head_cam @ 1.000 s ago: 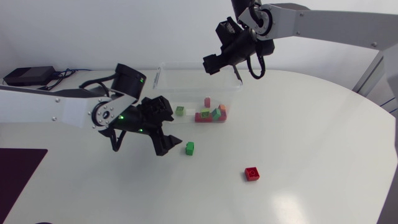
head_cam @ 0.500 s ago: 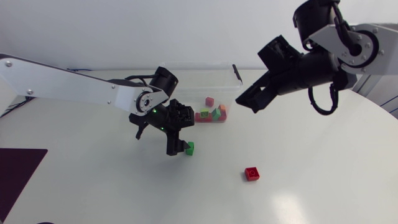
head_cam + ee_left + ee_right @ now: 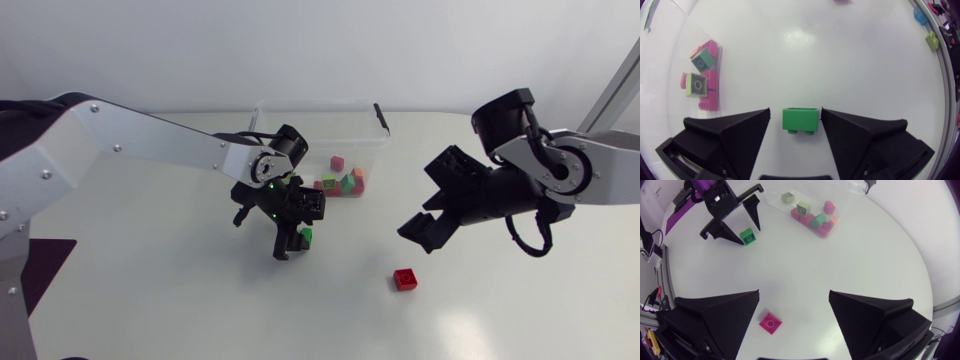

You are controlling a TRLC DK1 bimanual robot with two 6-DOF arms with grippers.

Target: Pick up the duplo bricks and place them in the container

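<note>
The left pincer (image 3: 795,111) stands with its jaws apart, straddling the small green plastic duplo brick (image 3: 800,120) on the white surface (image 3: 180,300). A narrow gap shows at each side, so no grip is made. The right pincer (image 3: 794,293), jaws wide apart and empty, hangs above the surface near the small red plastic duplo brick (image 3: 770,323). Several red, green and pink bricks (image 3: 338,183) appear to lie inside the clear plastic container (image 3: 300,115), though its walls are hard to trace. Status: partly complete. Remaining: two loose bricks, each to be grasped, lifted and deposited.
</note>
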